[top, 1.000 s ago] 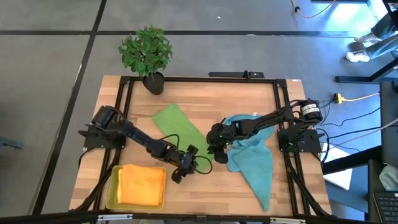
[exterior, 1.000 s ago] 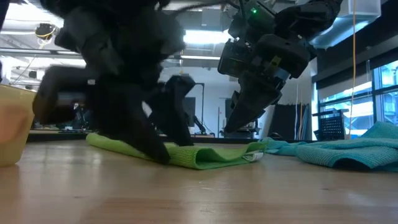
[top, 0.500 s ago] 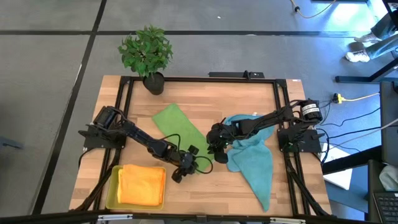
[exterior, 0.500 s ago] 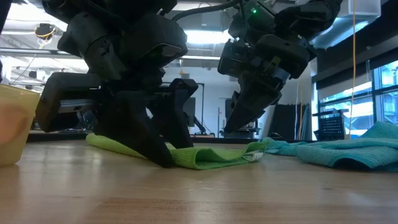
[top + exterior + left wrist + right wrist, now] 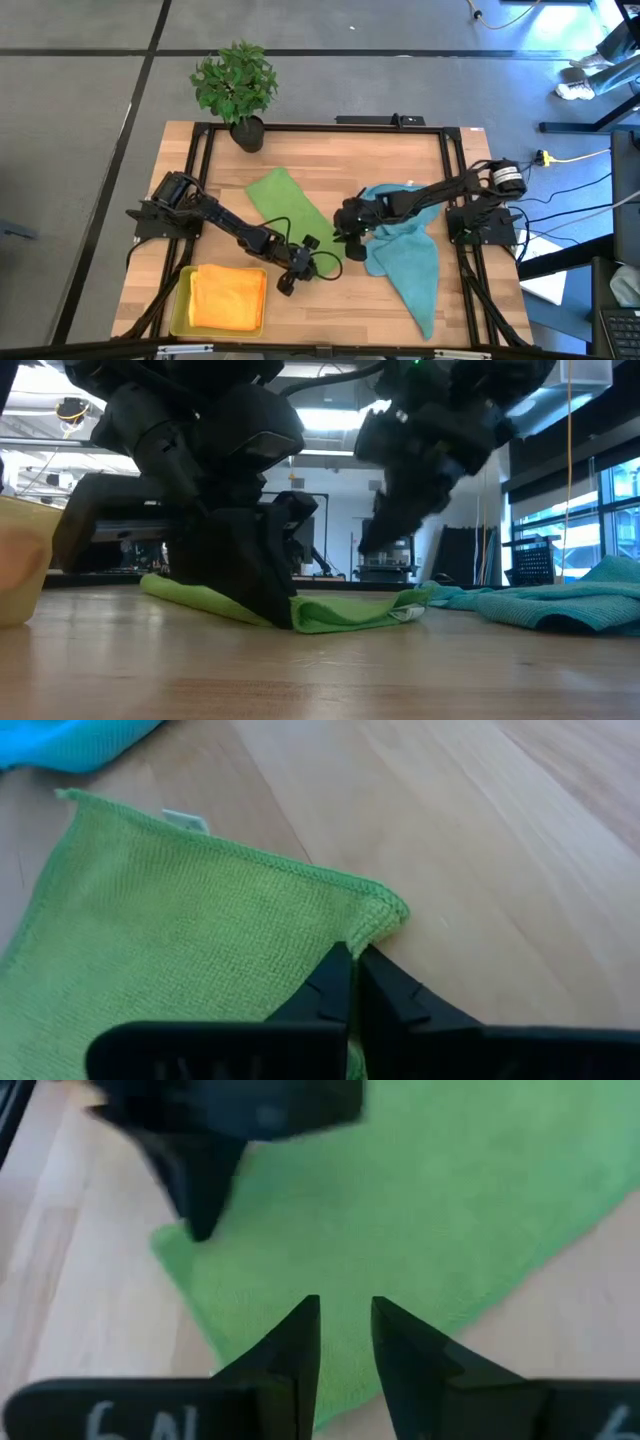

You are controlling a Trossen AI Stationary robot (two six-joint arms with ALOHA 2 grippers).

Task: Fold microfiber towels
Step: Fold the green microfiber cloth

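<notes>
Pinching now: left pincer [image 5: 352,960] has just snapped closed on green towel [image 5: 180,920] corner beneath it; right pincer [image 5: 345,1330] narrow above, fold can start.

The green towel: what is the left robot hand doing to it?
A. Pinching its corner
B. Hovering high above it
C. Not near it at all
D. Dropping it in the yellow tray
A. In the left wrist view the left gripper is shut on a corner of the green towel, which lies on the table.
</notes>
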